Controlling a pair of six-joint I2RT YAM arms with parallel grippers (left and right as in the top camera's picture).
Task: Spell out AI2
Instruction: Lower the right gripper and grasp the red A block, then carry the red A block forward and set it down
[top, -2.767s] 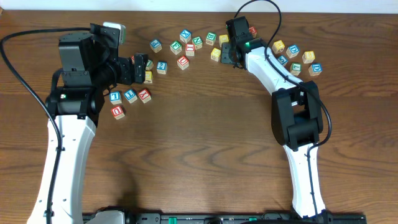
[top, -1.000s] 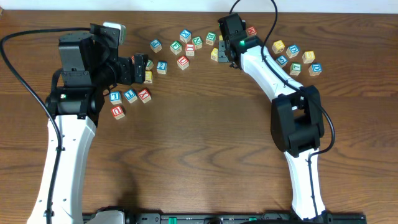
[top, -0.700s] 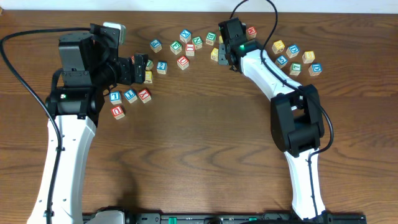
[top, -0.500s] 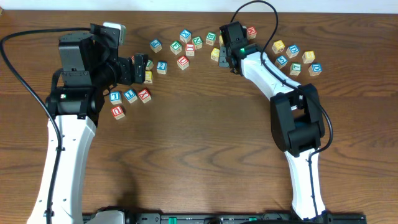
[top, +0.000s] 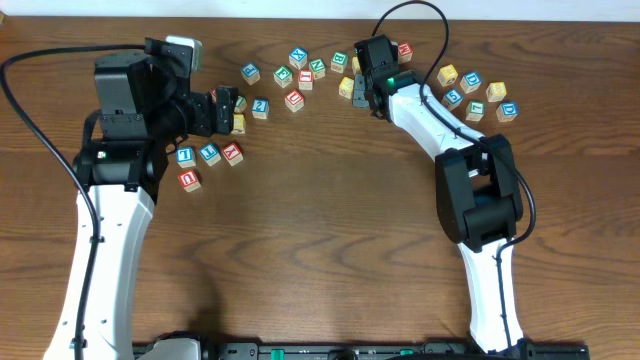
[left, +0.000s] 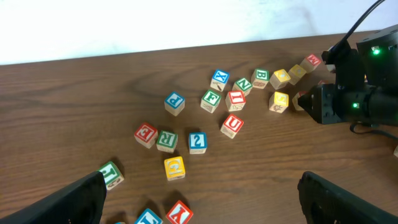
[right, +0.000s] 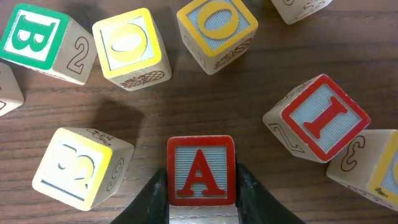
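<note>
On the left of the surface the left tool is released, its fingers spread wide at the bottom corners of the left wrist view with nothing between them. At 12 o'clock from that gap lies the blue 2 block, numeral up. A green R block sits just beside it at 9 o'clock and a red U block lies near at 2 o'clock.

Further right, near the far edge, the right tool is clenched on the red A block, one finger pressed to each side and the letter facing the wrist camera. Whether the block is lifted or resting cannot be told, and from overhead the tool hides it. Around the A, each standing apart from it:
- a yellow block at 9 o'clock
- a green B block at 10 o'clock
- the left yellow O block at 11 o'clock
- the right yellow O block at 12 o'clock
- the red I block at 2 o'clock, turned askew
</note>
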